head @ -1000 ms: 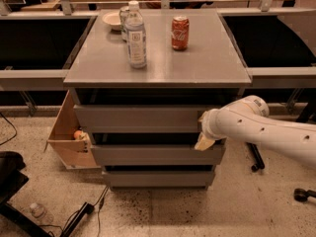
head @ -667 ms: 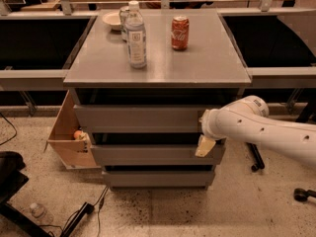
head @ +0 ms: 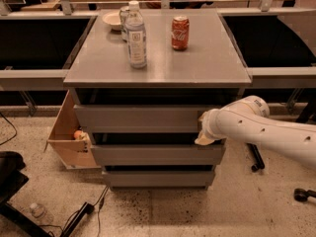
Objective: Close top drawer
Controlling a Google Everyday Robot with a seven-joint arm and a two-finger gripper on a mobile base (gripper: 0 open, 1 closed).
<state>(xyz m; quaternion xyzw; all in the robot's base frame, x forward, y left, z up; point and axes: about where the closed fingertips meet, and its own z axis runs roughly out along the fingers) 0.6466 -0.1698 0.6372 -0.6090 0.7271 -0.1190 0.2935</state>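
The pincer (head: 204, 134) sits at the right end of the top drawer (head: 138, 118), against the lower right corner of its front. Only a cream-coloured tip shows below the wrist; the pincer is about half open and closing, but I cannot tell whether it truly touches the front. The white arm (head: 269, 132) comes in from the right and is cut off by the frame edge; it hides the drawer's right end.

The top drawer is the uppermost of three grey fronts, just under the worktop (head: 212, 63). A dark band lies between its upper edge and the worktop's near edge, and its inside cannot be seen. The middle drawer (head: 153, 154) and bottom drawer (head: 158, 177) lie below it, each under a similar dark strip.

On the worktop, a clear bottle (head: 136, 36) stands upright left of centre, with a red can (head: 180, 32) to its right, apart from it. Behind the bottle is a pale bowl (head: 112, 19), and a second container is mostly hidden by the bottle.

Left of the cabinet is an open cardboard box (head: 64, 132), partly hidden by it, with something small and reddish (head: 79, 134) inside that is too blurred to name. A dark shape (head: 10, 181) at the near left is cut off.
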